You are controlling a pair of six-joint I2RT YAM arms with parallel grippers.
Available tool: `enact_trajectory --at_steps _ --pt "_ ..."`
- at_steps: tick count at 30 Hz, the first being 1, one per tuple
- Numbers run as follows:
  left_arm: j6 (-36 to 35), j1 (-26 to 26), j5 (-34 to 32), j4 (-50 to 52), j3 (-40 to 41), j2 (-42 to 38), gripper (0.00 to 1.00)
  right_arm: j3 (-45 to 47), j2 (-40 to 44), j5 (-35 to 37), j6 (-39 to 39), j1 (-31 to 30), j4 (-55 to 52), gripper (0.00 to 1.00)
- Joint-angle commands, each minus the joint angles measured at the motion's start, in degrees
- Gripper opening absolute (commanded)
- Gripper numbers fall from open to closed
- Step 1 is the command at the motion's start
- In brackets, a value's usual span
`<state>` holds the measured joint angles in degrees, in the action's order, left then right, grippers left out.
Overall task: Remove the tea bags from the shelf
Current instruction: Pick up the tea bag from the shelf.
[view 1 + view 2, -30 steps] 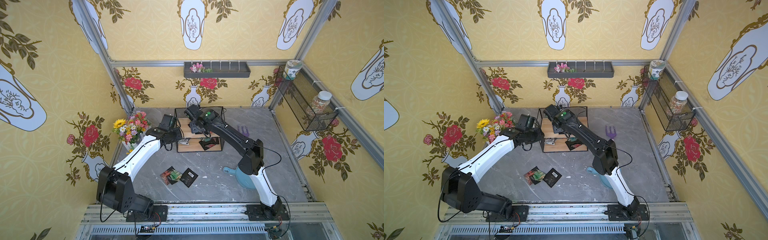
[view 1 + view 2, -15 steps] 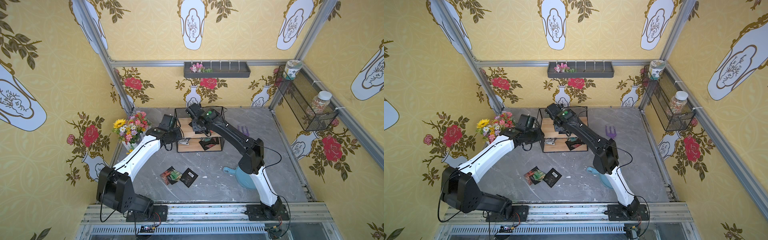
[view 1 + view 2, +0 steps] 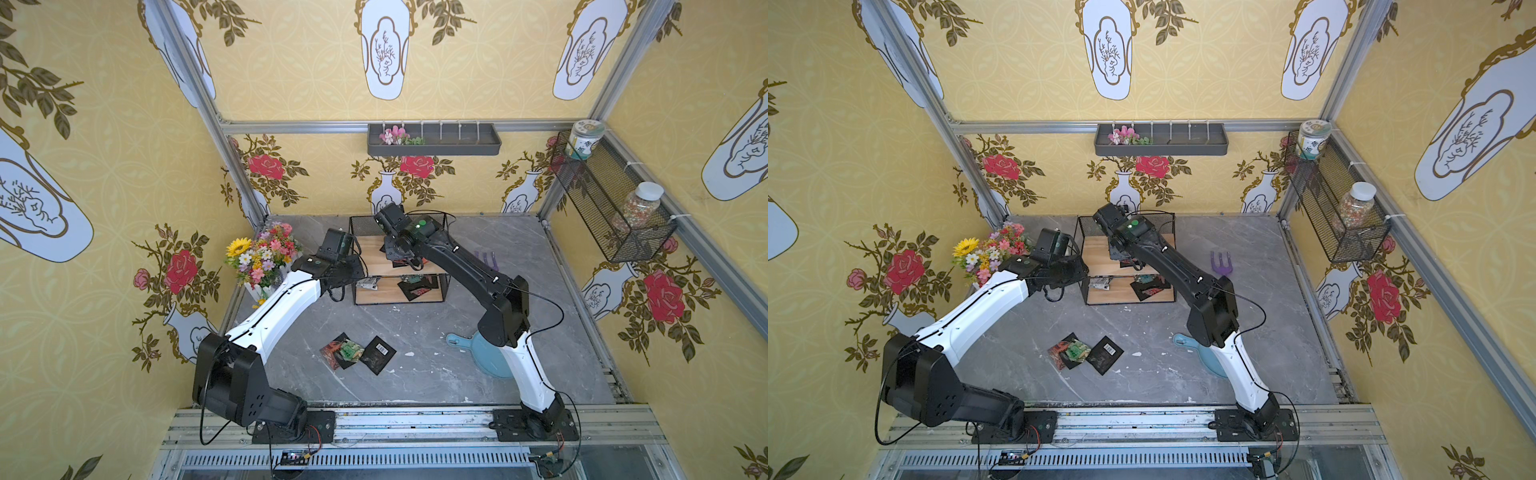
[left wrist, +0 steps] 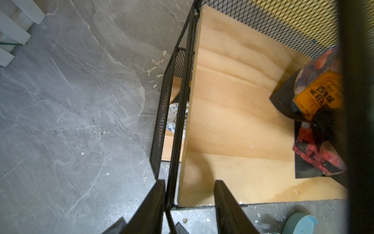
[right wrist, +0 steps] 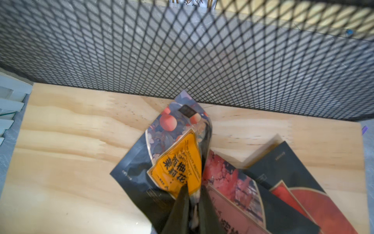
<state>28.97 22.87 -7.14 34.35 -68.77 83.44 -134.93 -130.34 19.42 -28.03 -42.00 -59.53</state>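
Note:
The shelf [image 3: 370, 253] [image 3: 1096, 253] stands at the back of the grey floor. On its top board [image 5: 70, 152] my right gripper [image 5: 195, 189] [image 3: 401, 259] is shut on an orange-labelled tea bag [image 5: 178, 162] [image 4: 315, 95], which is crumpled and lifted at one edge. Red-printed tea bags [image 5: 228, 178] [image 4: 315, 156] lie beside it. More tea bags [image 3: 417, 286] and a whitish one [image 3: 368, 284] lie on the lower board. My left gripper [image 4: 189, 182] [image 3: 356, 266] is open astride the shelf's front left corner, with the wire post against one finger.
Three tea bags [image 3: 357, 351] lie on the floor in front of the shelf. A flower bouquet [image 3: 262, 257] stands left of it and a purple fork [image 3: 484, 259] lies to its right. A blue pan [image 3: 482, 353] sits by the right arm. The walls carry a mesh basket [image 3: 611, 208] and a grey tray [image 3: 432, 141].
My right gripper's jaws have come together on the orange-labelled tea bag on the top board. The left arm has not moved.

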Motion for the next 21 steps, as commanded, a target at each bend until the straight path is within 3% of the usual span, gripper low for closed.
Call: enact_trajectory --at_steps 1,5,21 --pt "-0.32 0.06 1.06 0.16 -0.21 -0.11 0.45 -0.15 -0.35 -0.33 1.42 0.25 0.31 0.06" --pt "-0.18 0.07 1.14 0.19 -0.05 0.07 0.45 -1.15 -0.34 -0.33 2.16 0.55 1.7 0.0" --pt "-0.05 0.17 0.95 0.24 -0.22 0.29 0.45 -2.59 4.91 -5.89 2.31 -0.1 7.32 0.0"
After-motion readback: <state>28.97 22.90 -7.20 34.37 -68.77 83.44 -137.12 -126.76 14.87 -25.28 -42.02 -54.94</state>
